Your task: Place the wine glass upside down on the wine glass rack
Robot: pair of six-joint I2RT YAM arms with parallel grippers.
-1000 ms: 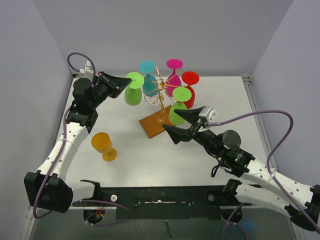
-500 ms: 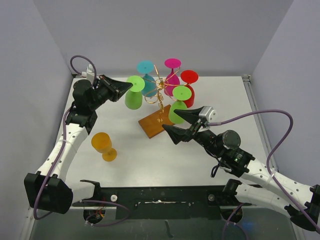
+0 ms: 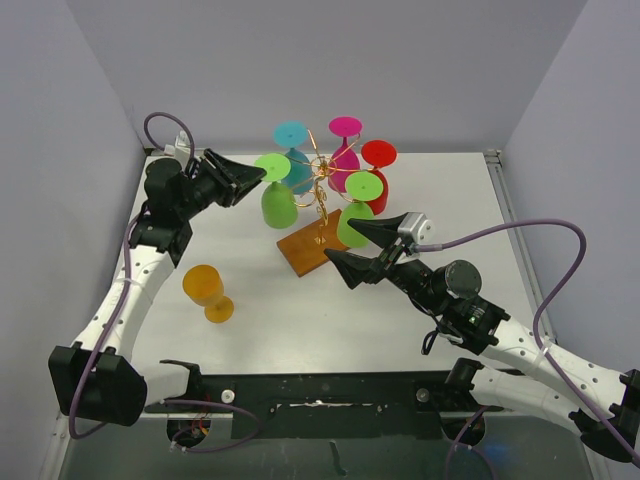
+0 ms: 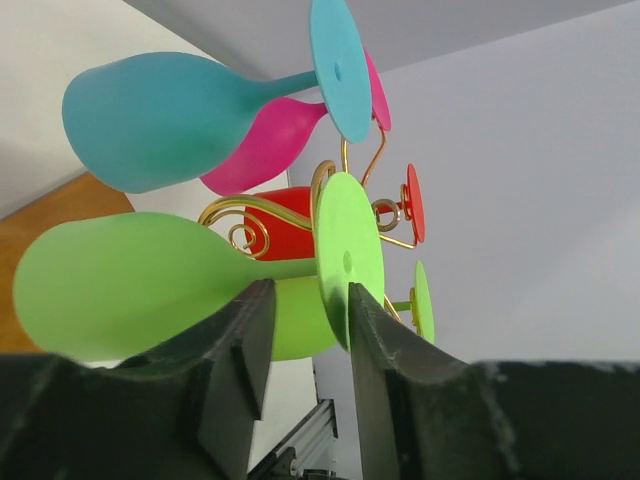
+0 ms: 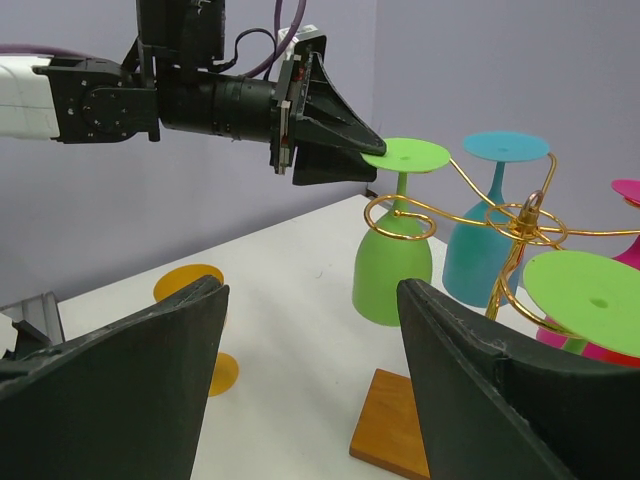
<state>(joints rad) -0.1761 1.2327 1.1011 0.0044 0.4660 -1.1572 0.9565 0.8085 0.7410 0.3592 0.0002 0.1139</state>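
The green wine glass (image 3: 279, 205) hangs upside down, its stem inside a gold scroll arm of the wine glass rack (image 3: 322, 185). It also shows in the left wrist view (image 4: 120, 285) and the right wrist view (image 5: 392, 265). My left gripper (image 3: 255, 175) is at the glass's foot. In the left wrist view (image 4: 305, 290) the jaws stand apart. The foot disc lies against one finger and is clear of the other. My right gripper (image 3: 342, 240) is open and empty just right of the rack's brown base (image 3: 312, 248).
Teal (image 3: 295, 150), pink (image 3: 347, 150), red (image 3: 380, 175) and a second green glass (image 3: 355, 215) hang on the rack. An orange glass (image 3: 208, 290) stands upright on the table at the front left. Walls close the table on three sides.
My left gripper carried the green glass right and down toward the rack. The bowl has swung in under the scroll arm. The right arm has not moved.
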